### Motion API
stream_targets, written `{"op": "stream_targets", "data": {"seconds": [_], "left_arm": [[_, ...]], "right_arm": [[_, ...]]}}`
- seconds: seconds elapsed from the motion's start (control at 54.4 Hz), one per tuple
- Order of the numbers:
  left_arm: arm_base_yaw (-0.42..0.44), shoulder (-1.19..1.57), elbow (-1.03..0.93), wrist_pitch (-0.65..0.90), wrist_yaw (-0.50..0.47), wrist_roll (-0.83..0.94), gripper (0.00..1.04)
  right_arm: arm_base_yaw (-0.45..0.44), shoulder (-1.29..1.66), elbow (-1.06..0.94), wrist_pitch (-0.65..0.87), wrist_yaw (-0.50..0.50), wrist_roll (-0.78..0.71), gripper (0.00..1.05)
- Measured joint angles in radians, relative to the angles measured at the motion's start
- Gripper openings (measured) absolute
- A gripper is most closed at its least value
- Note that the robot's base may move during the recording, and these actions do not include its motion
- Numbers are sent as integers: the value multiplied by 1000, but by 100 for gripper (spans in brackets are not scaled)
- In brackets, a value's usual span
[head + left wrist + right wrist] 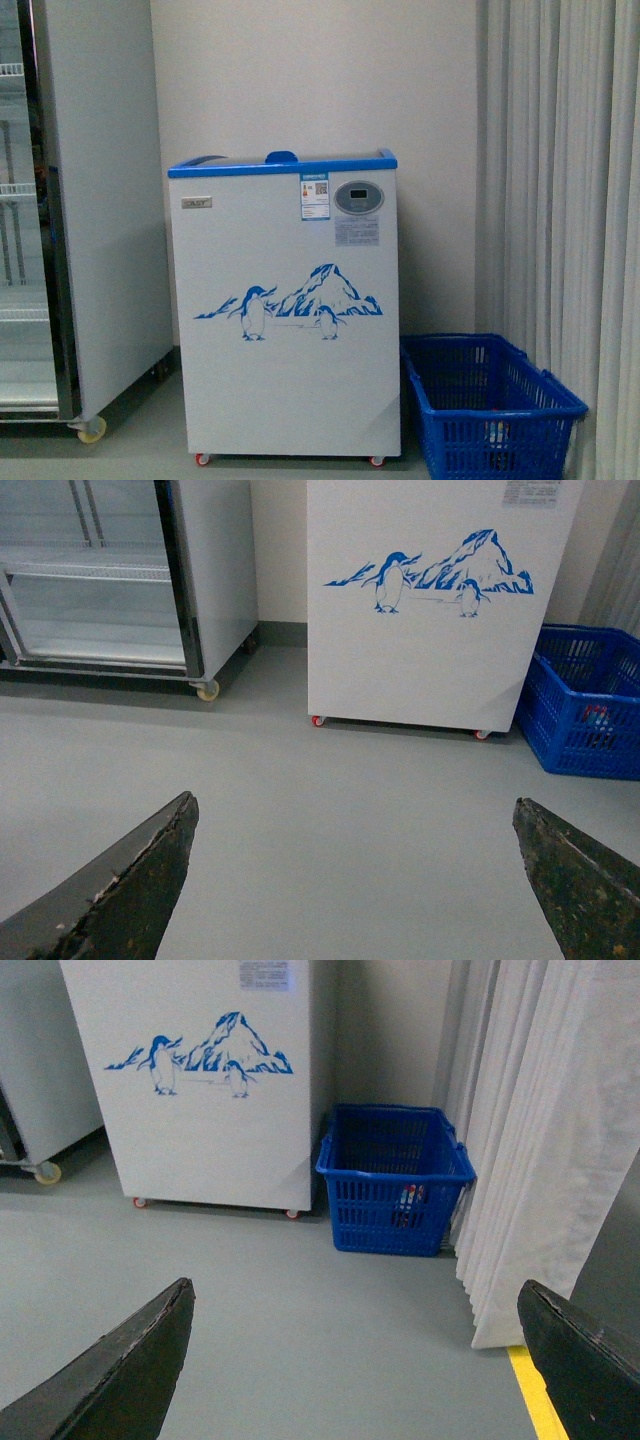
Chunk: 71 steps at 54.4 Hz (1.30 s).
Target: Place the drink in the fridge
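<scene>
The fridge (285, 310) is a white chest cooler with a blue rim, a penguin-and-mountain decal and small red castors. It stands against the wall straight ahead with its lid closed. It also shows in the left wrist view (430, 610) and the right wrist view (200, 1080). A drink (408, 1203) with a red and blue label lies inside a blue basket (395, 1175), and shows faintly in the left wrist view (596, 720). My left gripper (355, 815) is open and empty above bare floor. My right gripper (355, 1300) is open and empty above bare floor. Neither arm shows in the front view.
The blue basket (490, 405) sits on the floor right of the fridge. A tall grey glass-door cabinet (70, 210) on castors stands at the left. White curtains (560, 200) hang at the right. A yellow floor line (540, 1400) runs beside the curtain.
</scene>
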Motion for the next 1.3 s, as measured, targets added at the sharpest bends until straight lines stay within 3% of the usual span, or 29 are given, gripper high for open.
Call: {"op": "stream_targets", "data": {"seconds": [1.304], "left_arm": [[0, 0, 0, 0, 0, 0, 97]], "right_arm": [[0, 0, 0, 0, 3, 0, 97]]}}
